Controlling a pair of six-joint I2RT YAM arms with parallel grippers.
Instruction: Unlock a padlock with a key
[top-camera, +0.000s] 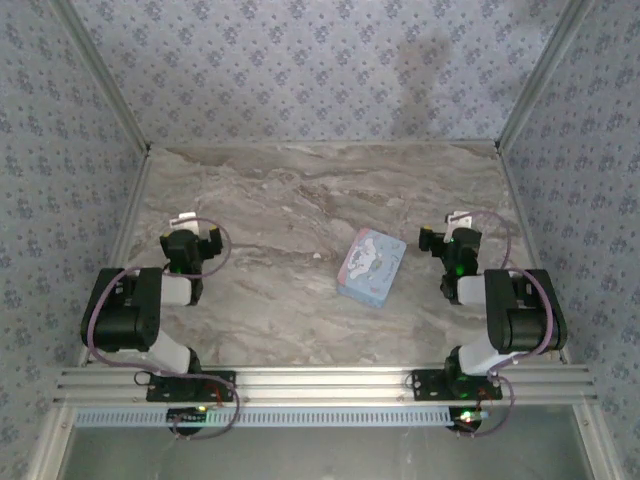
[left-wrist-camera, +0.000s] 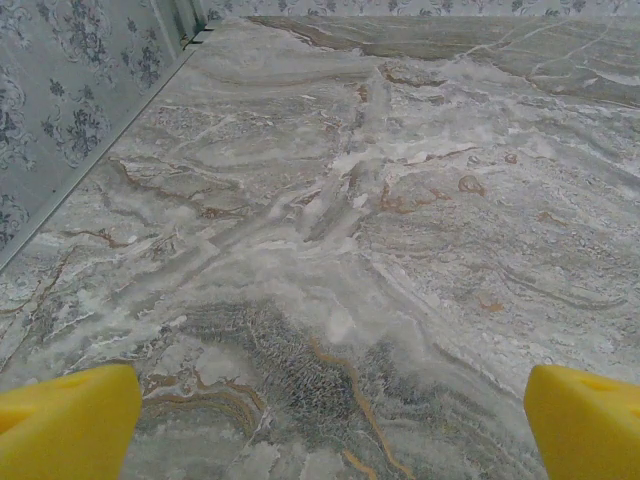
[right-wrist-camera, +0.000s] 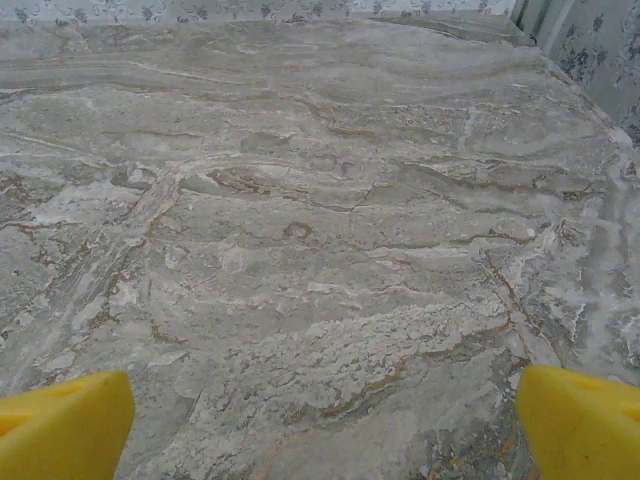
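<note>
A tiny dark speck that I take for the padlock (top-camera: 318, 257) lies on the marble table (top-camera: 280, 190), just left of a pastel blue-pink tin box (top-camera: 371, 265); it is too small to make out detail. The key is out of view. My left gripper (top-camera: 192, 224) hovers at the table's left side, well apart from the speck. In the left wrist view the left gripper (left-wrist-camera: 330, 405) stands open, its yellow fingertips (left-wrist-camera: 70, 420) wide over bare marble. My right gripper (top-camera: 446, 230) sits just right of the tin, and the right gripper (right-wrist-camera: 325, 410) is open with nothing between its fingertips (right-wrist-camera: 580, 420).
Patterned walls (top-camera: 300, 70) close in the table at the back and on both sides, with metal corner posts (top-camera: 110, 90). An aluminium rail (top-camera: 320, 385) carrying both arm bases runs along the near edge. The tin box stands tilted between the two arms.
</note>
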